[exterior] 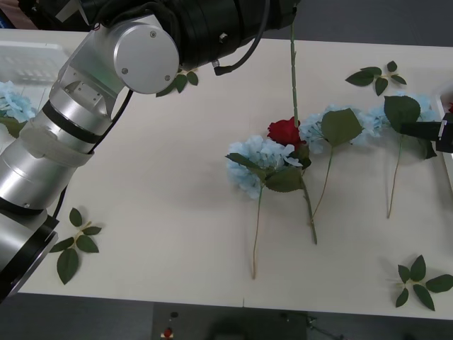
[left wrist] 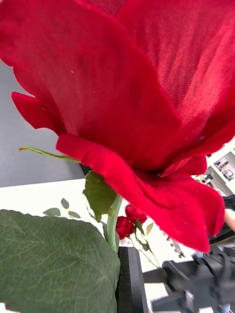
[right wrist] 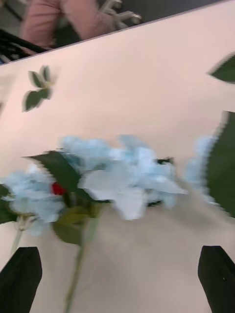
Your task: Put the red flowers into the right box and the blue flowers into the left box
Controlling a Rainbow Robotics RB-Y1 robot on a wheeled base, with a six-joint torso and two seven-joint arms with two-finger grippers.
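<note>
A big red flower (left wrist: 147, 98) sits close up in the left wrist view, its stem (left wrist: 113, 225) running down to a black finger (left wrist: 129, 279) of my left gripper, which is shut on it. In the front view that stem (exterior: 293, 71) hangs from under the left arm at the table's far side. Another red flower (exterior: 285, 131) lies among three blue flowers (exterior: 251, 166) (exterior: 333, 124) (exterior: 396, 113) on the table. My right gripper (exterior: 432, 131) (right wrist: 117, 279) hovers open over the blue flowers (right wrist: 122, 181). The left box (exterior: 28, 60) is far left, with a blue flower (exterior: 10, 103) in it. The right box (exterior: 449, 170) is a rim at the right edge.
Loose green leaf sprigs lie near the front left (exterior: 74, 241), front right (exterior: 421, 280), far right (exterior: 379, 76) and under the left arm (exterior: 180, 80). The left arm (exterior: 92, 120) spans the table's left side. More small red flowers (left wrist: 128, 222) lie farther off in the left wrist view.
</note>
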